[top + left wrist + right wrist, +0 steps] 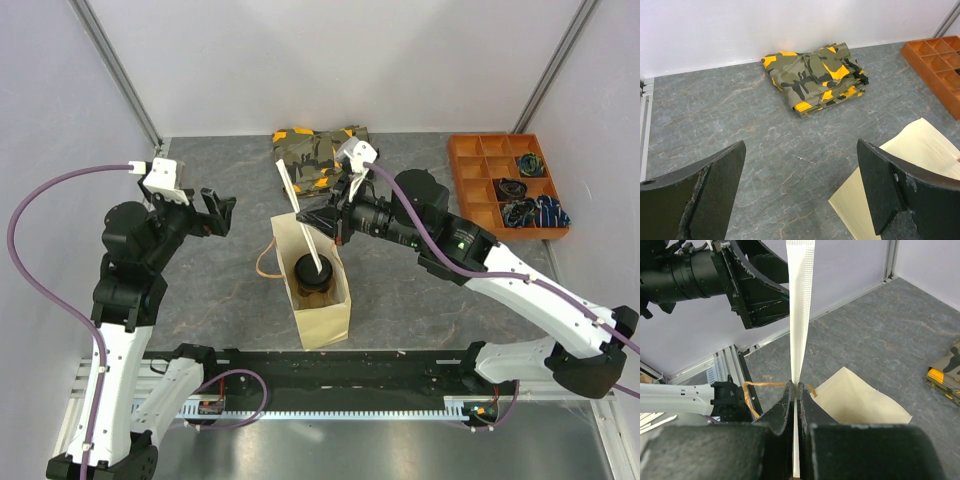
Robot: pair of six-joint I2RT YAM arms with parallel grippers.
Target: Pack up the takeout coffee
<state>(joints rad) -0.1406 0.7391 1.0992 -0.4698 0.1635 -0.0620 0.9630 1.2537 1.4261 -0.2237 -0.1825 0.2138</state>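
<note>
The takeout coffee shows as a round black lid (313, 272) inside the open tan paper bag (322, 300) standing mid-table; the brown cup body is partly visible below the lid. My right gripper (322, 222) hovers over the bag's far rim, shut on a long white paper-wrapped stick (300, 215) whose lower end reaches the lid. In the right wrist view the jaws (795, 390) pinch that stick (801, 300) above the bag (860, 402). My left gripper (222, 212) is open and empty, left of the bag; its wrist view (800, 185) shows bare table between the fingers and the bag's edge (910, 150).
A folded camouflage cloth (318, 150) lies at the back centre, also in the left wrist view (815, 75). An orange compartment tray (505, 180) with small dark items sits at the back right. The bag's tan handle (757, 386) hangs on its left side.
</note>
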